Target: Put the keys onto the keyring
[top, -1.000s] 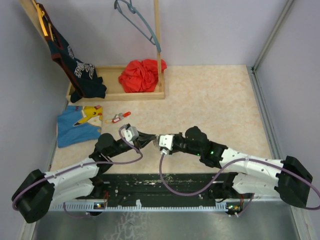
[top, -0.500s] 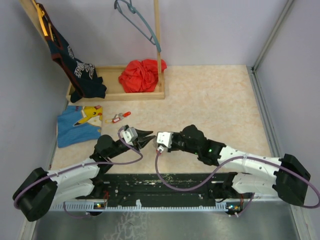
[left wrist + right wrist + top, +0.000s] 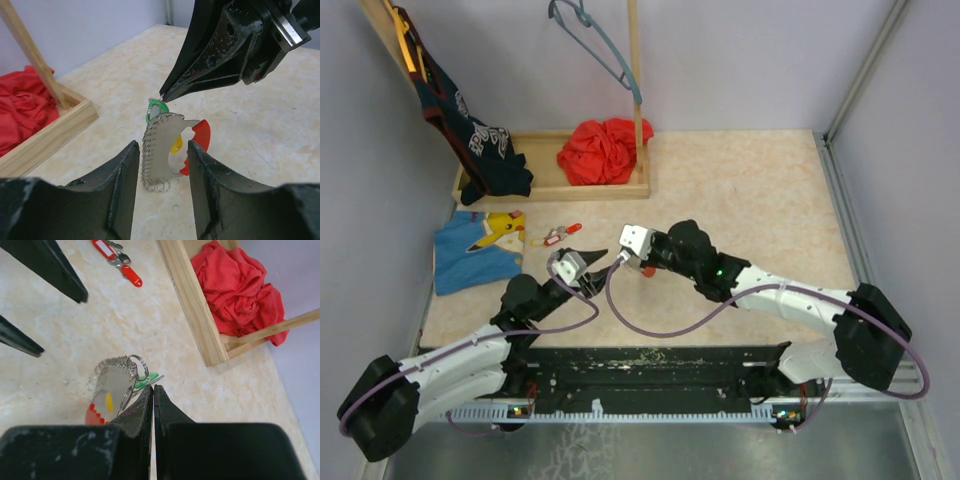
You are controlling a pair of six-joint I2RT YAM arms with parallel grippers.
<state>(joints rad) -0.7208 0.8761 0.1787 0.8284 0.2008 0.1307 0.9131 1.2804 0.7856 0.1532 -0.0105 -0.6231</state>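
Note:
The keyring (image 3: 167, 145) is a grey metal tag edged with chain, joined to a red loop (image 3: 200, 140), with a yellow spot and a wire ring. It hangs from my right gripper (image 3: 152, 386), its chain end clear of the table. The right gripper, seen in the wrist views, is shut on a green key (image 3: 148, 379) at the top of the bunch. My left gripper (image 3: 162, 147) is open and empty, just short of the keyring, which stands ahead between its fingers. Two red-tagged keys (image 3: 560, 235) lie apart on the table; they also show in the right wrist view (image 3: 117, 260).
A wooden tray (image 3: 550, 190) with a red cloth (image 3: 600, 150) and an upright post stands at the back left. A blue cloth with a yellow cartoon print (image 3: 480, 250) lies at the left. A dark shirt (image 3: 470, 140) and a hanger (image 3: 600, 45) hang above.
My right gripper has swung back, away from the arms' bases, carrying the bunch. My left gripper has drawn back a little to the left, still close to it.

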